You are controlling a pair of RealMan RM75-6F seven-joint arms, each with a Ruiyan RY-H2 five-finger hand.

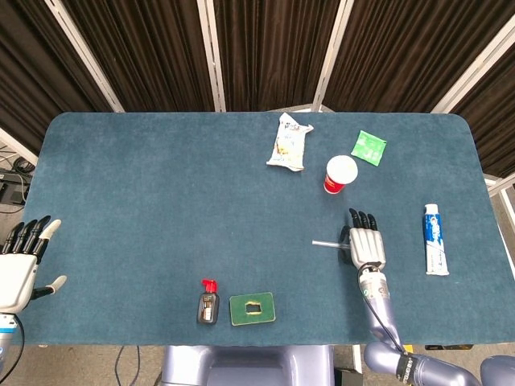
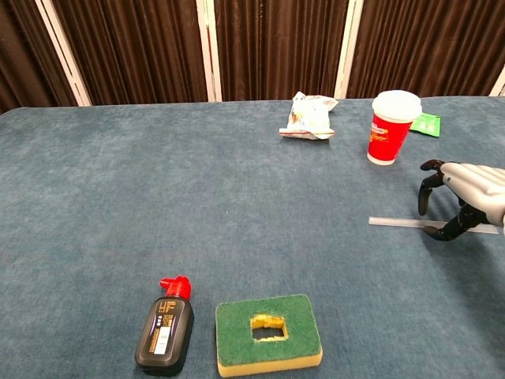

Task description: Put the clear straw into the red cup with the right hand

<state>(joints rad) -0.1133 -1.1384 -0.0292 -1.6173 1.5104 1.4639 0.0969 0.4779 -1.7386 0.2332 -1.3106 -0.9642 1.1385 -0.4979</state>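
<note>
right hand (image 2: 465, 199) over clear straw (image 2: 398, 223) end, fingers curled, not yet pinching | straw flat on worktop (image 1: 161, 201), near of red cup (image 1: 340, 174) | open cloth leftward | left hand (image 1: 20, 265) spread off left edge

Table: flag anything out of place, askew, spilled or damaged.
Nothing stands out. The red cup stands upright, the clear straw lies flat beside the right hand, and the ink bottle lies unspilled.

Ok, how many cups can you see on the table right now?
1. A single red paper cup with a white lid stands upright at the far right of the table, beyond the right hand. None appears hidden.
</note>
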